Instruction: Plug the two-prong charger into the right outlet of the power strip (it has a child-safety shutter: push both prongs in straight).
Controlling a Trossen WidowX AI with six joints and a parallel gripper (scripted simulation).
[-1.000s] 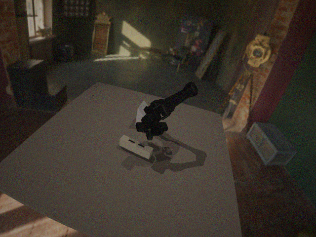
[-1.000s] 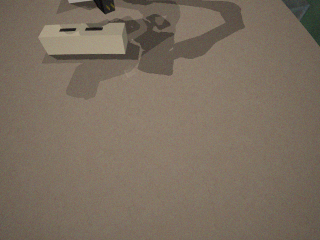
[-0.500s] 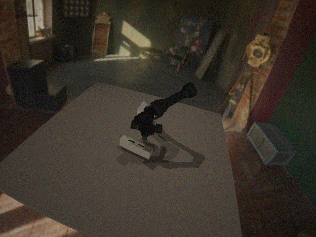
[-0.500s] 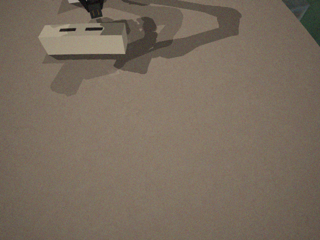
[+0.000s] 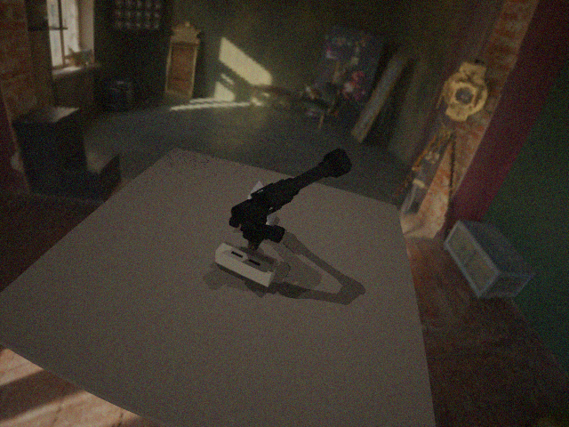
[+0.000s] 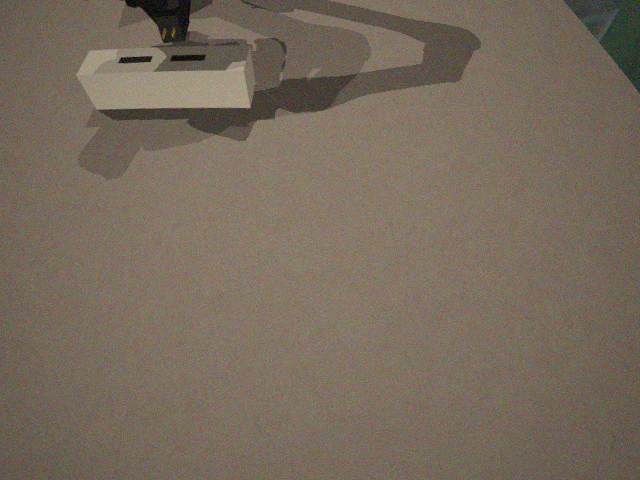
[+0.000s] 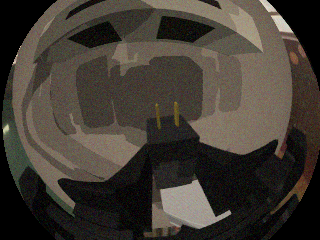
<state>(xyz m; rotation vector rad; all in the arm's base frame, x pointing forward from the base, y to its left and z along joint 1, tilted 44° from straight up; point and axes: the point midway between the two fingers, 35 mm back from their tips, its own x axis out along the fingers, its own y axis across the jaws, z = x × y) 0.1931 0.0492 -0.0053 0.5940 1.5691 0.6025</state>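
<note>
The white power strip [image 5: 243, 271] [image 6: 168, 91] lies on the table, with two dark slots on its top. The wrist view shows several dark openings across the strip [image 7: 241, 34], over two faces. My gripper [image 5: 252, 239] [image 6: 173, 21] [image 7: 167, 145] is shut on the black charger [image 6: 178, 36] [image 7: 172, 134], behind the strip as the exterior camera sees it. The charger's two yellow prongs stick out side by side, clear of the openings, pointing down. In the top view the charger is too dark to tell from the fingers.
A white panel [image 5: 258, 186] [image 7: 186, 204] stands behind the arm, mostly hidden by it in the top view. The arm's shadow falls over the right part of the strip and the table [image 5: 193, 331] [image 6: 320, 289]. The table's far edge lies behind the arm.
</note>
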